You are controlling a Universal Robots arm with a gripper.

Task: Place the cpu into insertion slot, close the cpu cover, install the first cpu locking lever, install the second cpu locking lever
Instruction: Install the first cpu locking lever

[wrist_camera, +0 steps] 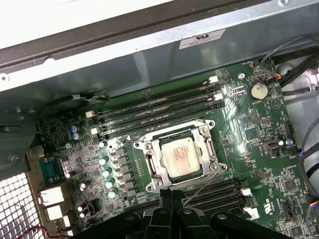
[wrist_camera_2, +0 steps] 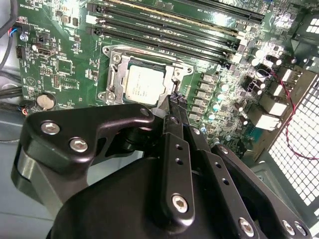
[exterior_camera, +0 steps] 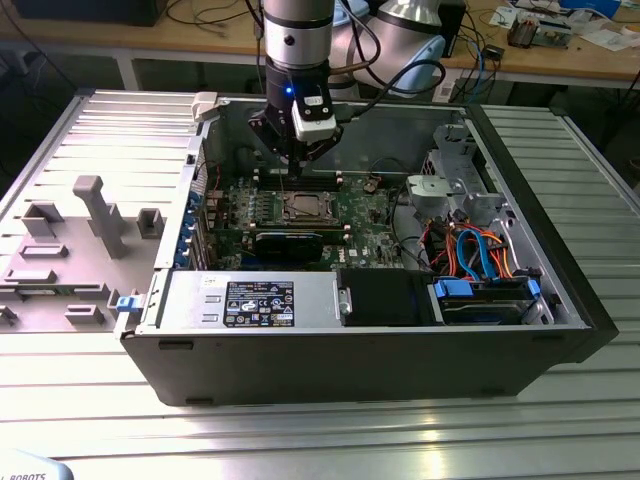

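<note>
The cpu point(wrist_camera: 182, 157) lies flat in the insertion slot point(exterior_camera: 303, 207) on the green board point(exterior_camera: 365, 215), its silver top showing in both wrist views point(wrist_camera_2: 142, 84). The cpu cover point(wrist_camera: 155, 163) lies down around it as a shiny frame. My gripper point(exterior_camera: 300, 158) hangs above the board just beyond the socket, inside the open case. Its black fingers point(wrist_camera_2: 175, 105) are pressed together at the socket's edge. A thin wire locking lever point(wrist_camera: 202, 185) slants up from the socket's corner to the fingertips point(wrist_camera: 172, 195). Whether they pinch it, I cannot tell.
Long black memory slots point(wrist_camera: 157, 109) run beside the socket. The case's metal walls point(wrist_camera: 149, 55) enclose the board. A silver power supply point(exterior_camera: 260, 300) and a drive cage with blue and orange cables point(exterior_camera: 480, 250) sit at the near side. A grey fixture point(exterior_camera: 95, 215) stands at the exterior view's left.
</note>
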